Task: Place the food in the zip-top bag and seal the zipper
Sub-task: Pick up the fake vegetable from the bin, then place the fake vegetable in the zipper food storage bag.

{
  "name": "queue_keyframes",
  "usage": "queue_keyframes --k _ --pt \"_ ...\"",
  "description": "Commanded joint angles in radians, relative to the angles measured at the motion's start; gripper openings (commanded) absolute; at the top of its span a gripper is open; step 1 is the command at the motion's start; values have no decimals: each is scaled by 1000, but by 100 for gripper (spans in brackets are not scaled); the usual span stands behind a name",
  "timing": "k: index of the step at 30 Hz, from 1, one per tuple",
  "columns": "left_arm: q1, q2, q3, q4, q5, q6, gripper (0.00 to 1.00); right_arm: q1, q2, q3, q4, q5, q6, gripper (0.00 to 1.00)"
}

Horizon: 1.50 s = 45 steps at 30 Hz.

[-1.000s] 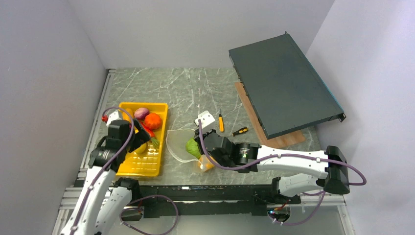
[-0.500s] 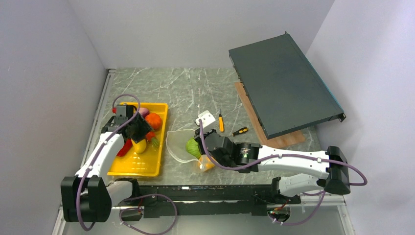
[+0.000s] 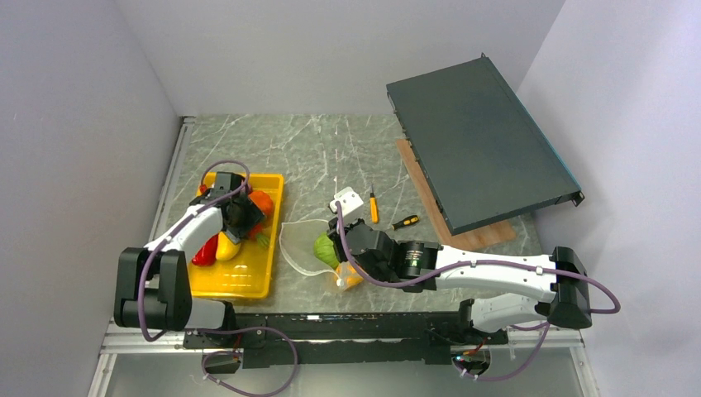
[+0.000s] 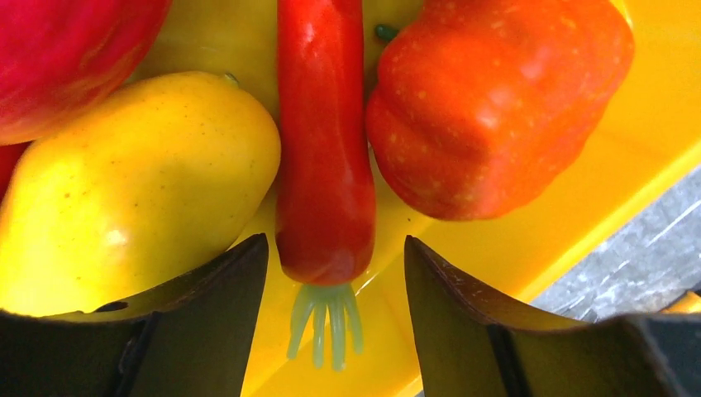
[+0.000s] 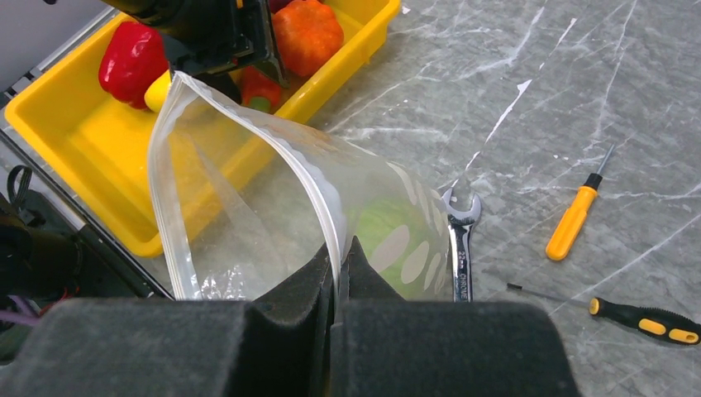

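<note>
My left gripper (image 4: pixel 335 314) is low in the yellow tray (image 4: pixel 512 248) and open. An orange-red carrot (image 4: pixel 324 165) lies with its green stem end between the fingers, with a gap on both sides. A yellow mango (image 4: pixel 124 190) lies to the carrot's left, an orange piece (image 4: pixel 496 99) to its right, and a red pepper (image 5: pixel 132 58) beyond. My right gripper (image 5: pixel 340 256) is shut on the zipper (image 5: pixel 306 174) and holds the zip-top bag (image 5: pixel 240 190) with its mouth gaping toward the tray. A green cabbage (image 5: pixel 388 236) sits inside the bag.
A steel wrench (image 5: pixel 460 240) lies just right of the bag, with two screwdrivers (image 5: pixel 574 219) (image 5: pixel 645 318) further right. A dark flat panel (image 3: pixel 479 149) leans over a wooden board (image 3: pixel 463 236) at the back right. A small white block (image 3: pixel 345 198) sits on my right gripper.
My left arm has come down to the carrot, and its jaws have narrowed around the stem end. The right arm and the bag have stayed put.
</note>
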Motion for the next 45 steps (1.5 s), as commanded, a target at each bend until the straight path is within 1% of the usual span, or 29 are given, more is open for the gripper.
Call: queue_keyframes --k 1,4,7,9,11,12,13,15,19,21,24,26,28,30,31,33,35,37,42,45 --pt "-8 60 11 45 -88 -39 65 2 -22 25 40 -5 17 0" --pt "-15 80 2 50 -107 -32 60 1 -23 26 38 -5 17 0" --pt "-28 43 -9 33 -120 -23 55 1 -27 23 38 -8 19 0" --pt "-41 -22 -18 12 -123 -8 46 3 -28 22 38 -10 20 0" --pt "-57 -108 -25 -22 -136 10 33 2 -29 21 35 -9 22 0" --pt "-59 -156 -26 -41 -135 17 28 2 -29 19 35 -9 24 0" --pt "-61 -209 -25 -65 -132 23 26 1 -28 18 37 -7 25 0" --pt "-62 -315 -24 -104 -106 53 26 1 -26 18 41 -8 26 0" --pt "-62 -519 -8 -185 2 103 27 1 -18 33 38 -13 32 0" --pt "-61 -619 3 -230 71 123 28 1 -18 37 39 -18 36 0" --pt "-62 -761 16 -271 232 148 29 1 -20 41 37 -21 46 0" --pt "-61 -838 8 -263 370 128 30 1 -20 45 37 -32 54 0" --pt "-62 -908 -1 -252 502 68 30 1 -22 54 38 -43 64 0" --pt "-62 -971 0 -247 606 11 30 2 -20 62 43 -46 73 0" --pt "-62 -1000 10 -256 620 -12 29 1 -19 65 45 -45 76 0" --pt "-62 -1042 50 -286 635 -47 28 2 -11 74 47 -32 88 0" --pt "-62 -1058 88 -317 664 -68 23 1 -3 81 46 8 107 0" --pt "-62 -1061 109 -325 709 -92 20 1 12 93 33 77 149 0" --pt "-62 -1078 127 -307 758 -149 20 2 69 111 76 187 197 0" --pt "-62 -1081 115 -287 782 -183 19 2 107 150 75 207 230 0"
